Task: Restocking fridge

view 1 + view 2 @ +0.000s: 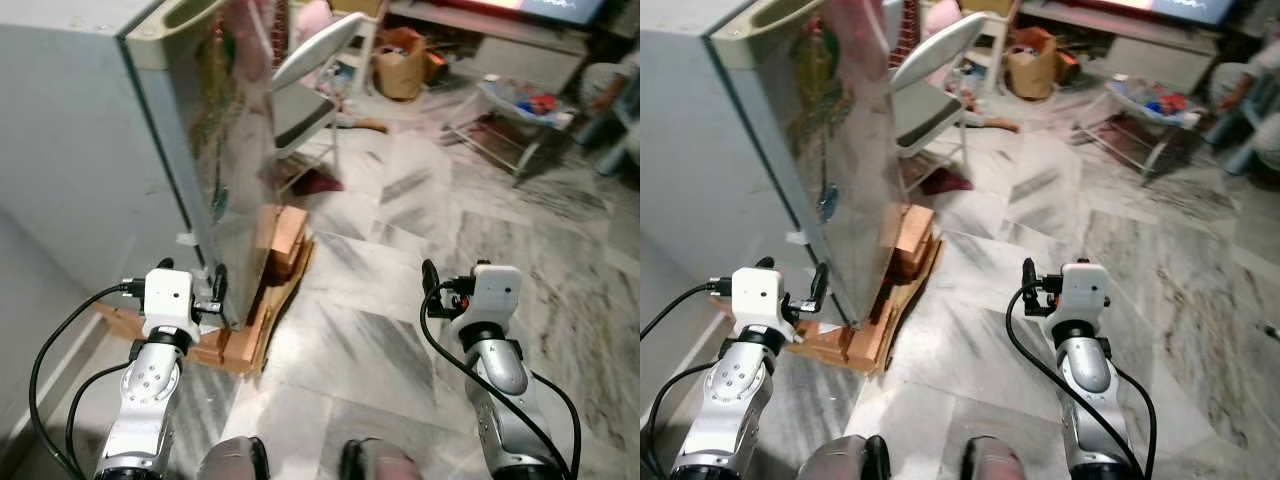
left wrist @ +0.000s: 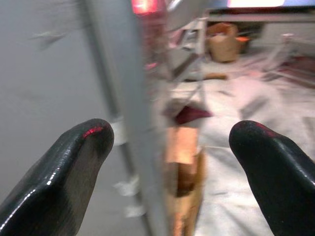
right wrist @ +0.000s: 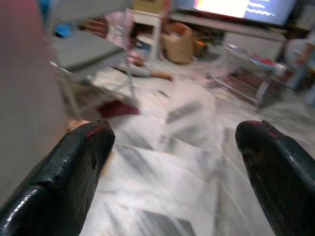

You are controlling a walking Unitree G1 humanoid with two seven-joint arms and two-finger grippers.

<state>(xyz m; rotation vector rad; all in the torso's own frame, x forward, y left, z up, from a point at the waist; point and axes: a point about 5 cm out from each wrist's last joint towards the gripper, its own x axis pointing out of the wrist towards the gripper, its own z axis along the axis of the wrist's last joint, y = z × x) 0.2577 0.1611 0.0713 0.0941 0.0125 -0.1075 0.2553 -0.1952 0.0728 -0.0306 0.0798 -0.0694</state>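
Note:
A grey fridge (image 1: 90,150) with a glossy, reflective door (image 1: 235,150) stands at my left, its door closed. It rests on cardboard and wooden blocks (image 1: 283,245). My left gripper (image 1: 192,278) is open at the fridge's lower front corner. In the left wrist view the corner edge (image 2: 123,98) runs between the two fingertips, with the gripper (image 2: 170,135) straddling it. My right gripper (image 1: 455,280) is open over the bare marble floor, well right of the fridge. Nothing lies between its fingers (image 3: 83,147) in the right wrist view.
A folding chair (image 1: 310,60) stands just beyond the fridge door. Farther back are a brown paper bag (image 1: 400,65), a low wire rack (image 1: 520,100) with small items, and a TV stand (image 1: 1160,50). Marble floor (image 1: 400,240) spreads between them.

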